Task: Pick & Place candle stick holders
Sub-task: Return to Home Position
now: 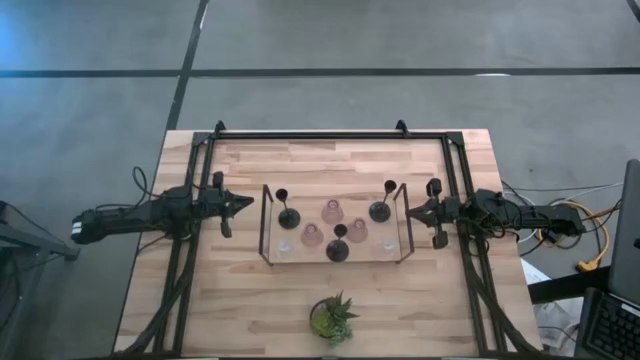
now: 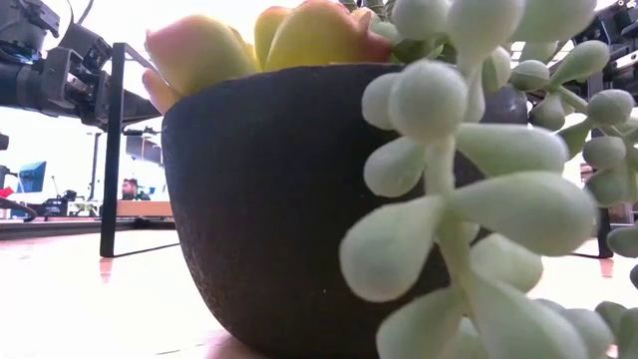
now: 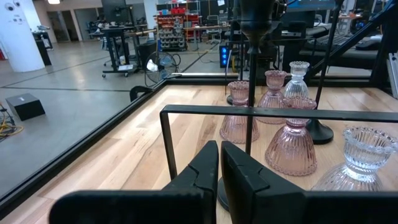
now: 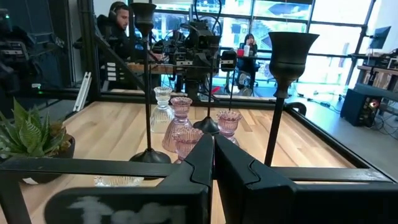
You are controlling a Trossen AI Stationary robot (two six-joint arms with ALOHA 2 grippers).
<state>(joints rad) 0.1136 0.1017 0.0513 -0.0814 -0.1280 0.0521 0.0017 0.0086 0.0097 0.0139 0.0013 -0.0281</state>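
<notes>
So the tray point(image 1: 265, 228) sits on the desk point(image 1: 250, 300) right between the left claw point(image 1: 247, 203) and right claw point(image 1: 411, 211). The candle stick holders point(image 1: 331, 212) stand in it, plant point(image 1: 333, 318) off to one side.

The left arm point(image 1: 150, 215) and right arm point(image 1: 500, 213) are matt black, built of chunky segments. The left has a pale band point(image 1: 82, 228) near its base and a thin looped cable point(image 1: 137, 182). The left end effector point(image 3: 219, 163) and right end effector point(image 4: 213, 144) have blocky, wedge-shaped fingers point(image 3: 202, 174) (the right's housing bears a blurred whitish marking point(image 4: 112, 208)).
</notes>
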